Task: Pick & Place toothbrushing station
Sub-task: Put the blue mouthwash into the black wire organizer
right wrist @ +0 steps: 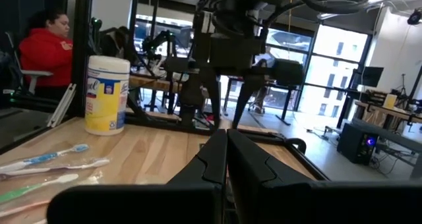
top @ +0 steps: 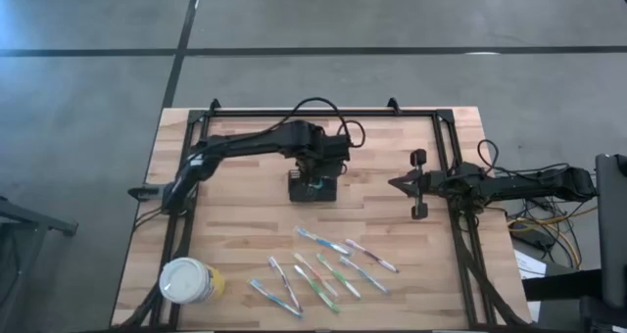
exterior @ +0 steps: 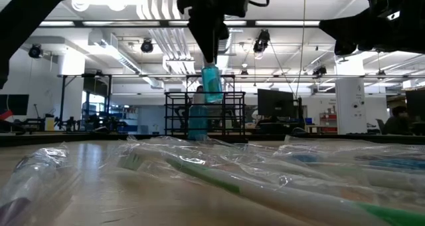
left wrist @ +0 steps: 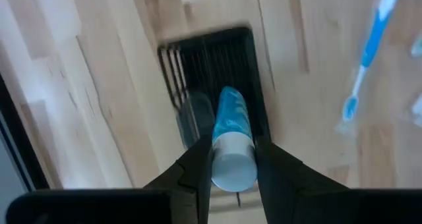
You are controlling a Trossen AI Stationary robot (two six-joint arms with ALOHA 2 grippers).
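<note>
The toothbrushing station, a small black wire-mesh caddy, stands on the wooden table near its middle. My left gripper hangs right above it, pointing steeply down, shut on a blue toothpaste tube with a white cap. In the low view the tube hangs below the dark fingers. My right gripper waits at the table's right side with its fingers shut and holds nothing. My left gripper pinches the tube at its white cap end, one finger on each side. The fingers come from above, pointing down. The tube hangs upright below them, blue end down, over the caddy's open top; whether it touches the caddy I cannot tell.
Several wrapped toothbrushes lie spread near the table's front edge. A round white-and-yellow canister stands at the front left corner. A black frame runs along the table's edges. People sit in the room beyond.
</note>
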